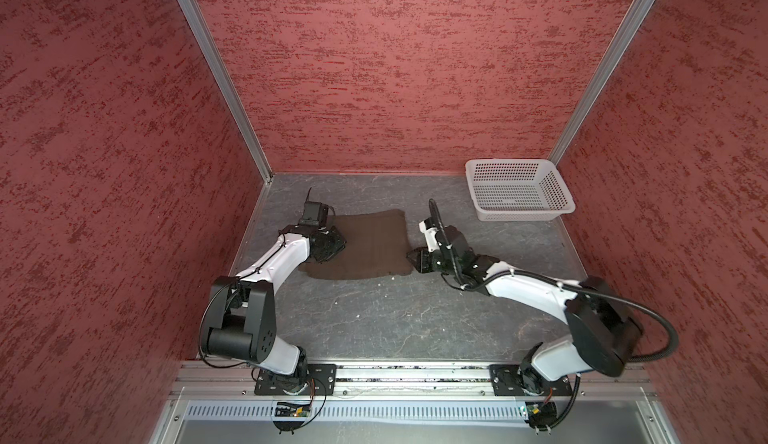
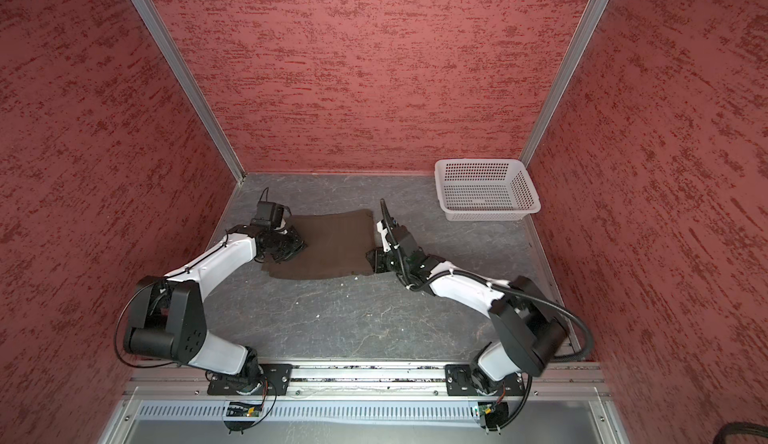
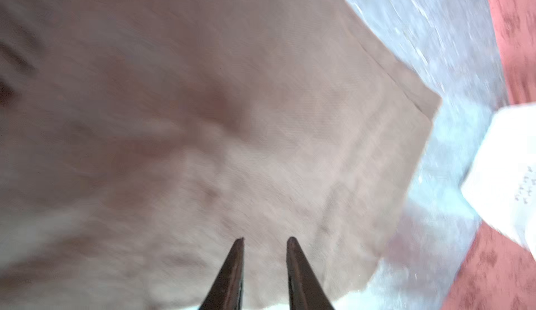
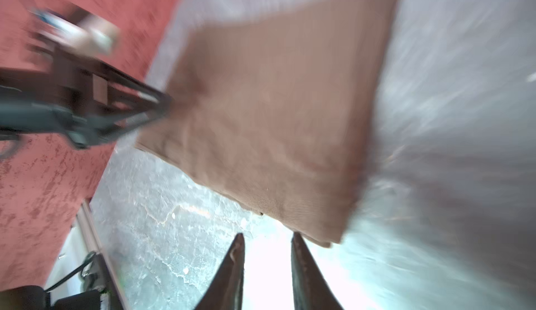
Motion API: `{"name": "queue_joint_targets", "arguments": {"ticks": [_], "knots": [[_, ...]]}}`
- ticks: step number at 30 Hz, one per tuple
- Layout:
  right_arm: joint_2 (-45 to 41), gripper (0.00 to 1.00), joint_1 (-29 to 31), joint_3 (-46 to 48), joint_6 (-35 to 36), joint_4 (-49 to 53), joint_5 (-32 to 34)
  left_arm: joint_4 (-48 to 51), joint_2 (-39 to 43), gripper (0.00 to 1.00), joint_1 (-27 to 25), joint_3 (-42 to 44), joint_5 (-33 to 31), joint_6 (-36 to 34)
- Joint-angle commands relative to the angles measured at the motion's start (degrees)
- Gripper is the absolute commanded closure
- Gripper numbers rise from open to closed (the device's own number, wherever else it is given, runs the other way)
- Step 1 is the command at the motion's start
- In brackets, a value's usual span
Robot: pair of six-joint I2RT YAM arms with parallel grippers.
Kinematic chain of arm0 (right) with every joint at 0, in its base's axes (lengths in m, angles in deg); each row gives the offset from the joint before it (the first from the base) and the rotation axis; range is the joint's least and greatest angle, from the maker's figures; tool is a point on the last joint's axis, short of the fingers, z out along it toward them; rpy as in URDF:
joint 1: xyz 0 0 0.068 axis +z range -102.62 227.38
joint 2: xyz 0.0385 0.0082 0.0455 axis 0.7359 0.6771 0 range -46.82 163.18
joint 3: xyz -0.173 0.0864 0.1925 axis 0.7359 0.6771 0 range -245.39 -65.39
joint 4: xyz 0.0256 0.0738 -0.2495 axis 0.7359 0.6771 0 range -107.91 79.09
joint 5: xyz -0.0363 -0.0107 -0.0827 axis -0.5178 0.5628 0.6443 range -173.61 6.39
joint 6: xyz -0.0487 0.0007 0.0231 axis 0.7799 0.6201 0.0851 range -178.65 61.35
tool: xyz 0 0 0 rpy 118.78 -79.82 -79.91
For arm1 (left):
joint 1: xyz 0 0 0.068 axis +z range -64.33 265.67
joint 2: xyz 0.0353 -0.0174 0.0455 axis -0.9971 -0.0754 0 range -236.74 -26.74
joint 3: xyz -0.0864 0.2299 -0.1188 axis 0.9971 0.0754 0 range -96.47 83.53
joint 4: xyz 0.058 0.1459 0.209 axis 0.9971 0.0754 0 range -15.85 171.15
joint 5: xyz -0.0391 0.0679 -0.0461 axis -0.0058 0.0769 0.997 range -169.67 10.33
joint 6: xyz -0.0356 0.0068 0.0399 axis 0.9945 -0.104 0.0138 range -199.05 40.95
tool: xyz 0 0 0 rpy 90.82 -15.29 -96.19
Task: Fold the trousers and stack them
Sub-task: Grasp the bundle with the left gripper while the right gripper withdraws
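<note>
Lying folded on table [image 1: 415, 317], trousers [image 1: 370, 246]; left fingers [image 3: 232, 273], right fingers [image 4: 307, 276] parted, empty.

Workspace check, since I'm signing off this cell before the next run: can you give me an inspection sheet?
Surface: grey marbled table.
Job's things: trousers folded flat into a rectangle, mid-table; white basket empty, far right corner.
Clutter: few pale specks.
Grippers: left gripper open over the trousers; right gripper open beside their right edge.
Cables: black hose loops off the right arm.
Surroundings: red textured walls, aluminium rail in front.
</note>
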Motion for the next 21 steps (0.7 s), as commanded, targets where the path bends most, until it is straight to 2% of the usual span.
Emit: {"name": "queue_joint_targets", "arguments": {"ticks": [1, 5, 9, 11, 13, 16, 21], "knots": [[-9.63, 0.60, -0.32, 4.25, 4.62, 0.32, 15.06, 1.70, 0.71, 0.70, -5.51, -2.27, -2.48, 1.18], [-18.47, 0.50, -0.50, 8.62, 7.02, 1.03, 23.44, 0.07, -1.39, 0.67, -11.48, -3.11, -4.08, 3.58], [-23.30, 0.48, -0.67, 10.41, 8.58, 5.24, 28.10, -2.42, -5.33, 0.62, -15.98, -3.69, -5.15, 6.84], [-26.08, 0.42, -0.67, 11.52, 8.03, 6.21, 29.89, -3.64, -7.61, 0.58, -17.89, -4.26, -5.20, 7.48], [-29.61, 0.31, -0.68, 13.76, 6.86, 5.56, 33.07, -4.31, -10.62, 0.56, -19.69, -5.52, -5.04, 8.00], [-33.44, 0.24, -0.76, 16.61, 6.38, 4.02, 36.16, -5.48, -14.97, 0.56, -21.87, -7.36, -4.44, 9.10], [-33.56, 0.22, -0.97, 17.93, 5.56, 4.89, 37.78, -5.77, -21.28, 0.62, -23.71, -10.85, -3.39, 9.32]]}}
